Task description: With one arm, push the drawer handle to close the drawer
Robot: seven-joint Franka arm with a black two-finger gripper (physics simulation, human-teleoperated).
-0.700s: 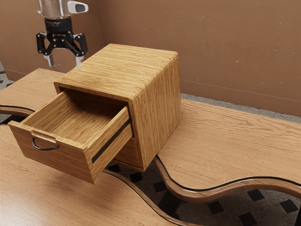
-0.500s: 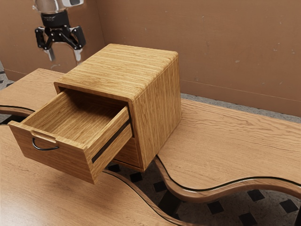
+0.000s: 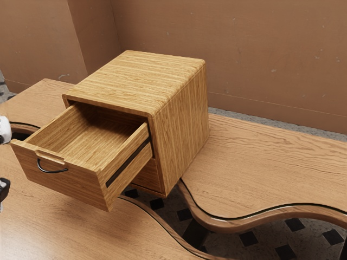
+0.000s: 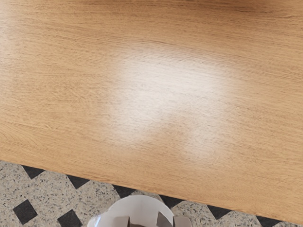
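One black gripper [image 3: 3,190] is at the exterior view's left edge, and I cannot tell whether its fingers are spread or clenched. Beneath it lies the worktop [image 4: 71,94], with the speckled, dark-diamond floor [image 4: 47,198] past the wood's edge. Outward from the gripper, toward the exterior view's right and apart from it, comes the curved black handle [image 3: 52,172] on the front of the drawer [image 3: 62,187], which stands well out of the cabinet [image 3: 133,78] behind. The step now, as I judge it, is lining up in front of the handle. I should come in square to the drawer's face, at the handle's height, and meet it near the middle; a push off to one side could twist the drawer on its slides and jam it. From contact, the push wants to run straight along the slides, slow and even, without pressing down, easing off near the end so the cabinet isn't shoved or rocked. Neither the handle, the drawer nor the cabinet carries any brand, label or writing I can read.
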